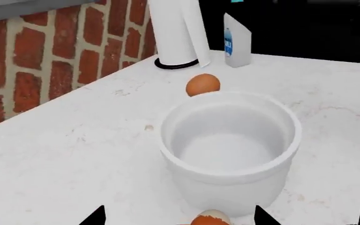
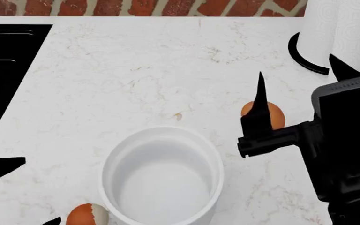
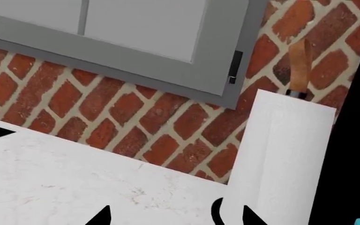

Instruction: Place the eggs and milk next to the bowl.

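Left gripper [image 1: 176,216] spread wide, empty, over white-patched egg [image 2: 87,216] touching bowl [image 2: 161,180]; plain egg [image 2: 262,115] just beyond, below one finger of right gripper [image 2: 302,77], apparently open. Milk bottle [image 1: 237,43] well apart by paper-towel roll [image 1: 176,30]. Risk: nudging eggs into rolling, toppling bottle.
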